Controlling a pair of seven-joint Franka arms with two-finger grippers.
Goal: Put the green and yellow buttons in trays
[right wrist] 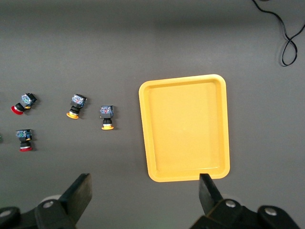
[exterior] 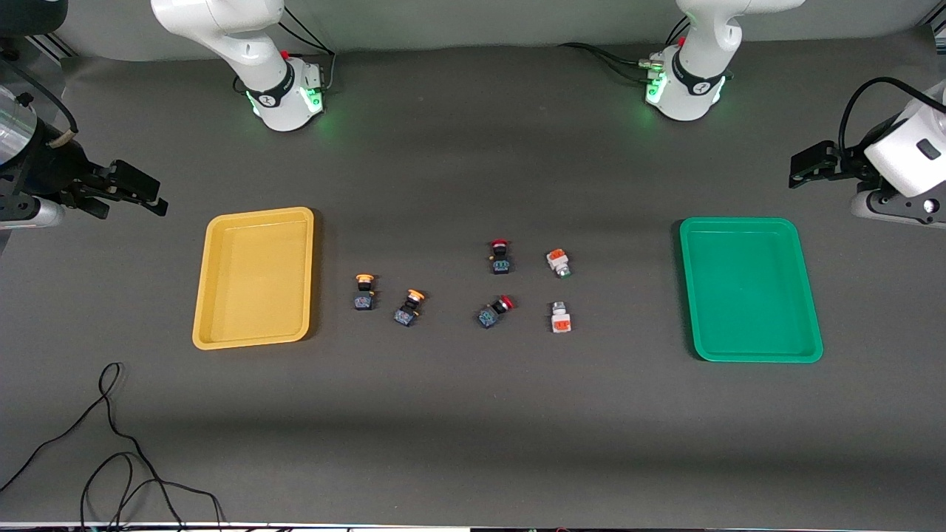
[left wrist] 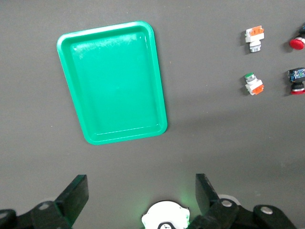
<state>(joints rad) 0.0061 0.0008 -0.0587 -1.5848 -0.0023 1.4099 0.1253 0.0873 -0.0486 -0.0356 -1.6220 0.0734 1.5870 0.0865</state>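
Over the worktop's edge at the right arm's end, right gripper (exterior: 137, 196) parked, fingers spread; over the opposite edge, left gripper (exterior: 809, 166) likewise spread and idle; mustard-yellow shallow plastic tray (exterior: 222, 325) and bright green plastic tray (exterior: 805, 325) both bare; mid-worktop between them, yellow-capped dark buttons (exterior: 363, 290) (exterior: 409, 307), white-and-orange green-tipped buttons (exterior: 559, 262) (exterior: 560, 317), red-capped dark switches (exterior: 500, 256) (exterior: 495, 311).

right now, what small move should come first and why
Probably bring the right gripper, open beside the yellow tray, down over the nearest yellow button. Both trays hold nothing, all buttons sit on the table, and that button lies closest to the yellow tray. The left gripper waits open near the green tray.
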